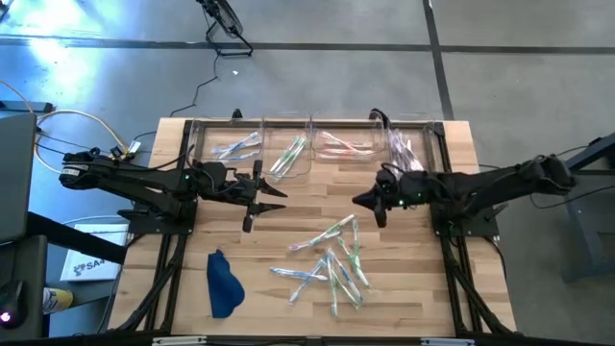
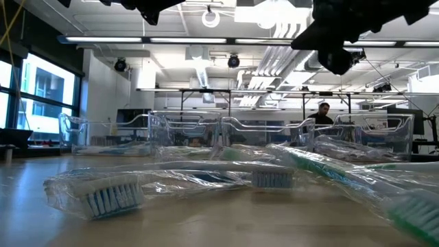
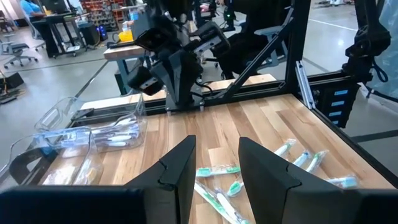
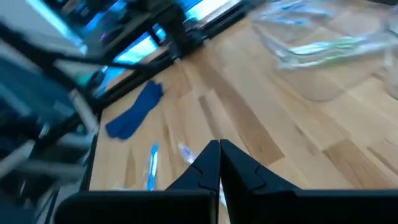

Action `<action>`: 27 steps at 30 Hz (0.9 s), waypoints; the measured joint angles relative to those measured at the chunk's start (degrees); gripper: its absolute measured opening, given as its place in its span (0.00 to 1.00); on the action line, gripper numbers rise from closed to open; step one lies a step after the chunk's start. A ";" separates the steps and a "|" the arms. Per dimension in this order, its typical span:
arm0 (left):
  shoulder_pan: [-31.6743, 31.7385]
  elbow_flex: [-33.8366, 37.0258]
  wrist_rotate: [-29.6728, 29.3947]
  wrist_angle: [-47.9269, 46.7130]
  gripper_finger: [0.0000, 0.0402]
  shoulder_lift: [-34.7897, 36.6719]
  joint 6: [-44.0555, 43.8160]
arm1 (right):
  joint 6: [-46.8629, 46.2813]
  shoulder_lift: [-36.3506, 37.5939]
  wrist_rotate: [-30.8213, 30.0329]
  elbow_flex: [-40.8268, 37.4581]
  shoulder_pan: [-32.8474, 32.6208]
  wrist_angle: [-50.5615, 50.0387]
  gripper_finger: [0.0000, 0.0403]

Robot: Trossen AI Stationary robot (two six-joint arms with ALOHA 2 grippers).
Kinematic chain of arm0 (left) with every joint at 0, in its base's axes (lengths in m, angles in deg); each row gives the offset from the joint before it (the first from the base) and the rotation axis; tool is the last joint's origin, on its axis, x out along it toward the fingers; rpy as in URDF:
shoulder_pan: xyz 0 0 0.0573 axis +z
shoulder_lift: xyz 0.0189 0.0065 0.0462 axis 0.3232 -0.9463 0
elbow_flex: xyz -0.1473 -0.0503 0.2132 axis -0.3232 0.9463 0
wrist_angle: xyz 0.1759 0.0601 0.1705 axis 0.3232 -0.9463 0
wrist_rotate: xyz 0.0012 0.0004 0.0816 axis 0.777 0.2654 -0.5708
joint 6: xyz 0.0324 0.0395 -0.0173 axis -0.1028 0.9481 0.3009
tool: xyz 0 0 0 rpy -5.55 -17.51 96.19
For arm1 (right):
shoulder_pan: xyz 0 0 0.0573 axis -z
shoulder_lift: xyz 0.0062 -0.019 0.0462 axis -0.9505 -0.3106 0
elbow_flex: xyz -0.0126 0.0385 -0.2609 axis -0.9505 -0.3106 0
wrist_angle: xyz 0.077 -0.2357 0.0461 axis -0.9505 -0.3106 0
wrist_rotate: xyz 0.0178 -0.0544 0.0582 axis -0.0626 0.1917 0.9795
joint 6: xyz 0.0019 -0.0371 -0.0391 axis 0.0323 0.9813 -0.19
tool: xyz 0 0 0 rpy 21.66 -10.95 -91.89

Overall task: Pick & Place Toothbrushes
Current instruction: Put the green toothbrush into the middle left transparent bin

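Toothbrushes [image 1: 332,261] lay heaped, light, stiff, slick in glossy wrap, best pinched mid-handle; right gripper [image 1: 377,204] closed empty, left gripper [image 1: 258,192] part-open, empty.

Wood, clear plastic and soft cloth

The worktop [image 1: 404,298] is pale, smooth planked wood; toothbrushes [image 1: 336,264] lie in glossy, crinkled clear wrappers; the bins [image 1: 288,130] are shiny transparent plastic; the blue cloth [image 1: 223,284] looks matt and soft

Bare wooden table [image 1: 298,207] between the arms, centre frame: passable. Obstacles: clear bins [image 1: 312,146] along top edge; scattered toothbrushes [image 1: 332,264] lower centre; blue cloth [image 1: 223,284] lower left.
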 joint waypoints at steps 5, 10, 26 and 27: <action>0.00 0.00 -0.02 -0.07 0.29 0.00 0.00 | -12.41 -0.03 -12.21 -0.51 -5.21 -0.93 0.00; 0.00 0.00 -0.02 -0.20 0.29 0.00 -0.02 | -19.20 -0.11 -13.39 -0.51 -8.27 -1.16 0.00; 0.00 0.00 -0.02 -0.20 0.29 0.00 -0.04 | -30.36 -0.11 -8.53 -0.51 -9.64 -0.37 0.00; 0.01 0.00 -0.02 -0.20 0.29 0.01 -0.03 | -32.69 -0.11 -10.87 -0.51 -9.96 -0.36 0.00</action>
